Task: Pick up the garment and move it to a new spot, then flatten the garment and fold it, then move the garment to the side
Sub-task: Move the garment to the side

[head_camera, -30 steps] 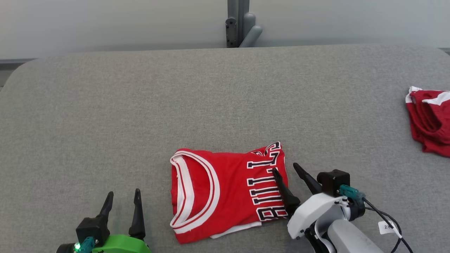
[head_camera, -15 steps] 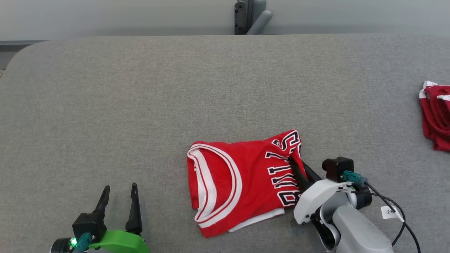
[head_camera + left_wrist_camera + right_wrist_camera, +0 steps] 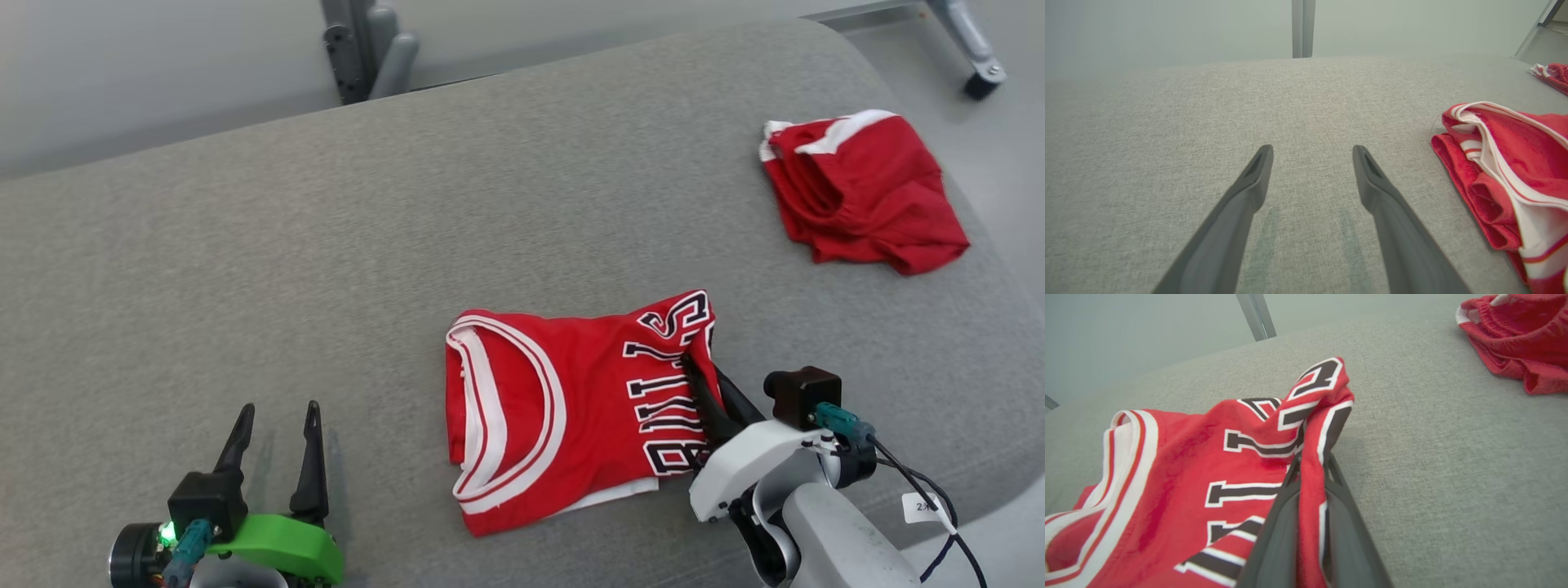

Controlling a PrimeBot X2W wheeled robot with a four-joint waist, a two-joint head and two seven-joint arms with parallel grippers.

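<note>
The garment (image 3: 563,408) is a folded red jersey with white trim and black lettering, lying on the grey padded table (image 3: 326,245) near the front. My right gripper (image 3: 702,376) is shut on the garment's right edge, and the cloth is pinched into a raised ridge between the dark fingers (image 3: 1278,522). The lettered edge (image 3: 1310,416) stands up above the fingertips in the right wrist view. My left gripper (image 3: 277,416) stands open over bare table at the front left, well apart from the garment's collar end (image 3: 1494,171).
A second red garment (image 3: 857,192) lies crumpled near the table's far right corner, also seen as red cloth (image 3: 1515,339). A grey post (image 3: 359,45) rises behind the far edge. The table's right edge (image 3: 1004,269) is close to my right arm.
My right gripper went from open beside the garment's right edge to shut on it, lifting that edge. The camera has swung right, bringing the other red garment fully into view.
</note>
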